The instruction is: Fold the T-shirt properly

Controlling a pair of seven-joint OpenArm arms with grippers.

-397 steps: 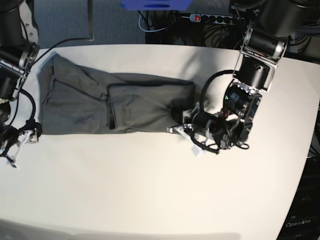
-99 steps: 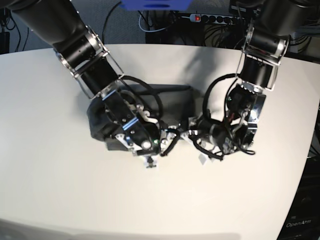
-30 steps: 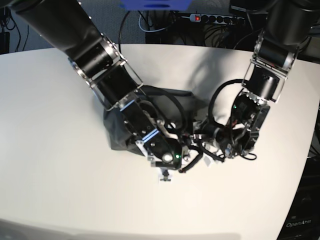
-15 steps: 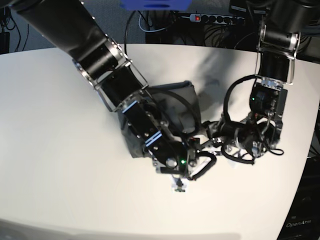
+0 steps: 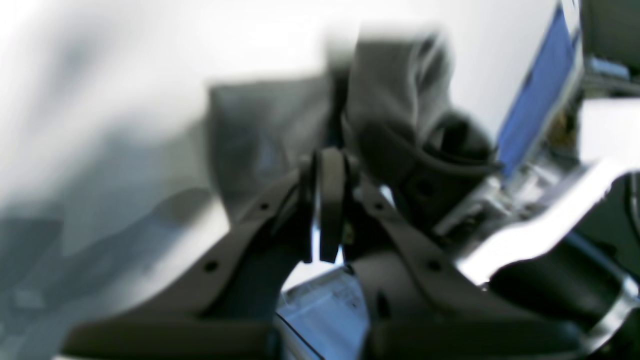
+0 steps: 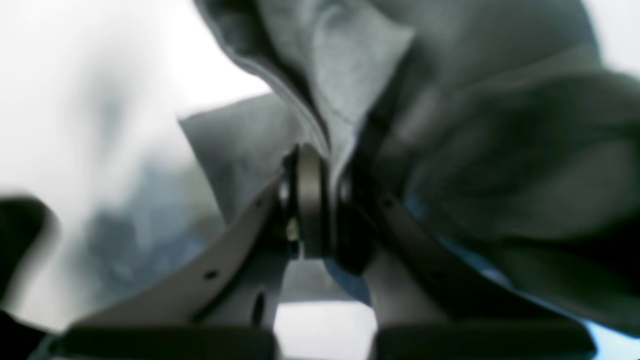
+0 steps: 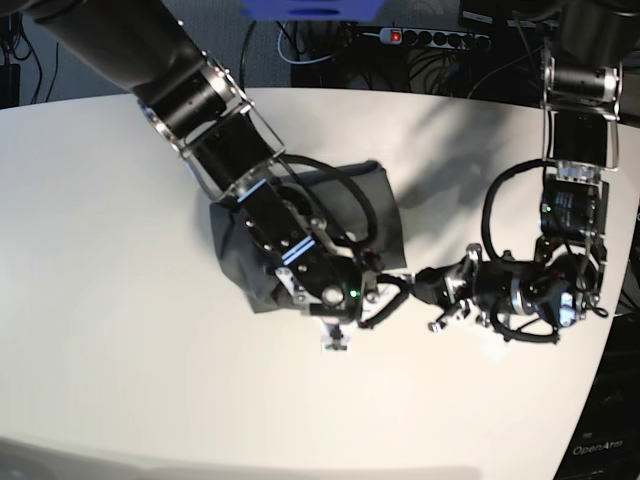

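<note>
The dark grey T-shirt (image 7: 380, 210) lies folded into a small bundle on the middle of the white table (image 7: 120, 300). My right arm reaches over it from the back left. The right gripper (image 7: 337, 335) is at the bundle's front edge, and in the right wrist view it (image 6: 310, 175) is shut on a fold of the shirt (image 6: 350, 65). My left gripper (image 7: 418, 285) comes in from the right and is just right of the shirt. In the left wrist view it (image 5: 330, 155) is shut, with shirt cloth (image 5: 260, 130) beyond its tips. Both wrist views are blurred.
A power strip (image 7: 430, 38) and cables lie on the floor behind the table. A blue object (image 7: 310, 8) sits at the top edge of the base view. The table's curved right edge (image 7: 625, 270) runs close to the left arm.
The left arm has swung right and forward, its gripper moving away from the shirt's corner. The right arm has moved slightly back to the left, and the bundle with it.
</note>
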